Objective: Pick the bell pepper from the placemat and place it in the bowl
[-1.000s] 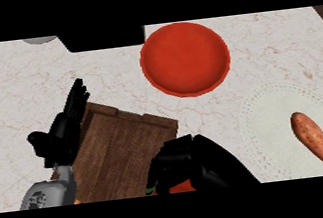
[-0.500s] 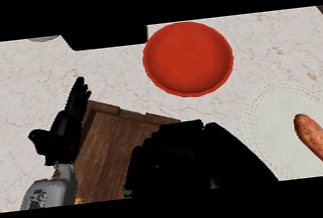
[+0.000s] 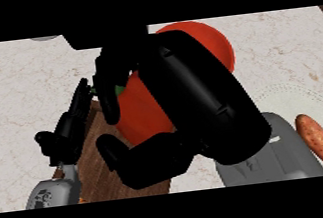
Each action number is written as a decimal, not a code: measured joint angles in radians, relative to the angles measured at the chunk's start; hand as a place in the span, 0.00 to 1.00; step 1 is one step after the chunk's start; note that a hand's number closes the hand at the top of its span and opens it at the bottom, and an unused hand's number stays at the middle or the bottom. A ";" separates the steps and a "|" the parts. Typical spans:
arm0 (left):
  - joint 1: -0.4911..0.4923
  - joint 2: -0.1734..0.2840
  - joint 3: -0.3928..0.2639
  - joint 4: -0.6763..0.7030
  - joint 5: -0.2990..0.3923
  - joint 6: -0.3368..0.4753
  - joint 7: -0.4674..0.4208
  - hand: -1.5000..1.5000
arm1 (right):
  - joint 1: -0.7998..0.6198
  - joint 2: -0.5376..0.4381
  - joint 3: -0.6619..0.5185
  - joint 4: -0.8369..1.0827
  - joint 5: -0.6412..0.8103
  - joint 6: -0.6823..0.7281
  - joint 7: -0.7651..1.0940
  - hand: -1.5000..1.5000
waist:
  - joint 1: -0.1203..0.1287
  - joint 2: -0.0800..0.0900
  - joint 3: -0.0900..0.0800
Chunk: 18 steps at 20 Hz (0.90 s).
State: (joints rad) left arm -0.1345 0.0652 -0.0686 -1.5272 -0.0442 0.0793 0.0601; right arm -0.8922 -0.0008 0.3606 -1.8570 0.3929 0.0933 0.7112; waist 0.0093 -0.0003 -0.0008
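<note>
The right hand (image 3: 186, 103) curls round the red bell pepper (image 3: 144, 110), raised just short of the bowl (image 3: 212, 40) at 12 o'clock; opening early could drop it onto the table (image 3: 15, 97).

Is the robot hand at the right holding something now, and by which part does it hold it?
Yes. The right robot hand holds a red bell pepper with a green stem, fingers and thumb curled round its body. The left robot hand holds nothing.

Right hand (image 3: 186, 108) grips bell pepper (image 3: 144, 110) before red bowl (image 3: 212, 40).
</note>
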 measured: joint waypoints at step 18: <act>-0.023 0.005 0.013 -0.021 0.004 -0.015 0.033 0.50 | -0.096 -0.135 -0.121 0.705 0.272 -0.125 -0.470 1.00 | 0.009 0.006 0.001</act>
State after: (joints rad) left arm -0.1572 0.0701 -0.0559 -1.5483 -0.0405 0.0643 0.0933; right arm -0.9879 -0.1357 0.2397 -1.1523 0.6648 -0.0316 0.2412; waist 0.0181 0.0055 -0.0003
